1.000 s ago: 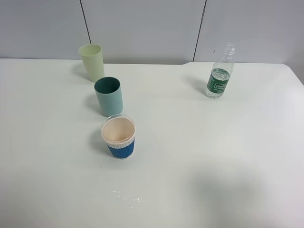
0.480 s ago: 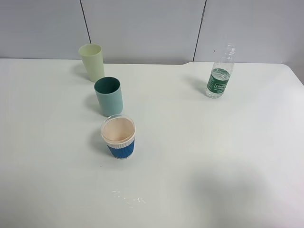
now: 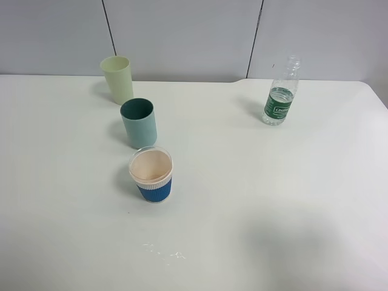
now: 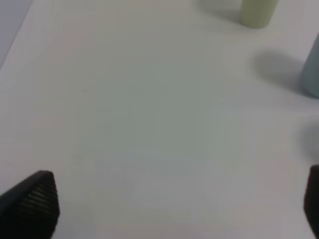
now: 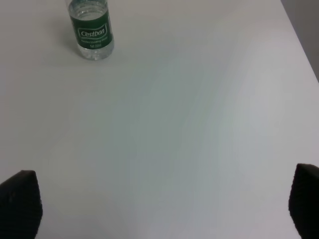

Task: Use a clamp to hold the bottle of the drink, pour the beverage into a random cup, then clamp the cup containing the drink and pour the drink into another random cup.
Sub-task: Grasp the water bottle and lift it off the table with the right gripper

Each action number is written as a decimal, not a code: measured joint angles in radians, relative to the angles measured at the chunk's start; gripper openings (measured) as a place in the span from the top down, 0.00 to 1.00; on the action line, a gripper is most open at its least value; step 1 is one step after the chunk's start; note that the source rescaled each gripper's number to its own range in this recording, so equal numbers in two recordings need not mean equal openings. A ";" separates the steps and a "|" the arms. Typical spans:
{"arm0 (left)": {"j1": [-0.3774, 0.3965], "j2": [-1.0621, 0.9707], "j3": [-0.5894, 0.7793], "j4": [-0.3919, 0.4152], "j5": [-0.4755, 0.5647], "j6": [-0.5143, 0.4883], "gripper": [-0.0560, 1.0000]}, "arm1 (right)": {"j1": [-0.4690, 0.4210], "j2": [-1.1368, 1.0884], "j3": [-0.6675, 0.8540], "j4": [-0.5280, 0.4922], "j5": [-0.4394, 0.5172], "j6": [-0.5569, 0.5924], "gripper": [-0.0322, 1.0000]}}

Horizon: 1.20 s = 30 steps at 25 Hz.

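A clear bottle with a green label stands uncapped at the back right of the table; it also shows in the right wrist view. Three cups stand in a row on the left: a pale green cup, a teal cup and a blue paper cup with a white rim. No gripper shows in the exterior view. In the left wrist view my left gripper is open and empty, with the pale green cup and the teal cup's edge ahead. My right gripper is open and empty, well short of the bottle.
The white table has a few small droplets near its front edge. A grey panelled wall runs behind the table. The table's right edge shows in the right wrist view.
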 joint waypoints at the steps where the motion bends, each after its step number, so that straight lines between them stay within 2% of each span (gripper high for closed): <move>1: 0.000 0.000 0.000 0.000 0.000 0.000 0.00 | 0.000 0.000 0.000 0.000 0.000 0.000 0.01; 30: 0.000 0.000 0.000 0.000 0.000 0.000 0.00 | 0.000 0.000 0.000 -0.021 0.000 0.039 0.01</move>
